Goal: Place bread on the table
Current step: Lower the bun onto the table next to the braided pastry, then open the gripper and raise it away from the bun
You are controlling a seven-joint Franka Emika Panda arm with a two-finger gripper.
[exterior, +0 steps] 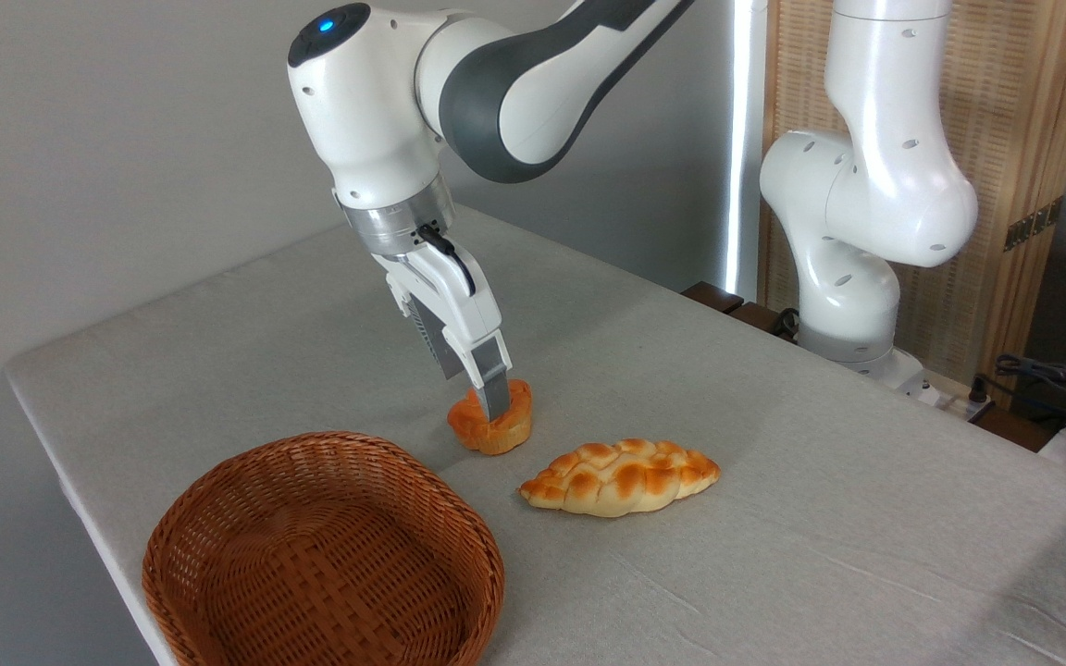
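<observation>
Just below the middle of the frame, the bread (492, 422), a small lumpy roll with a glossy orange-brown top and paler sides, sits on the grey cloth-covered surface (829, 481). The gripper (494, 407) comes down onto it at a slant from the upper left, and its one clearly visible finger (495, 388) crosses the front of the roll, with the tip low against the roll's side; the other finger is hidden behind, and the gripper is wide open, not clamped on the bread. The roll's base appears to meet the cloth, with a soft shadow to its left. Just to the lower right of it, close by but apart, lies a longer braided loaf (621, 477), pale golden with browned ridges, flat on the cloth. In the lower left of the frame stands a brown woven wicker basket (218, 518), near the surface's front edge and apart from both breads. The white and grey robot arm (496, 83) arches in from the top centre, and its white base column (866, 231) rises at the far right edge of the surface.
</observation>
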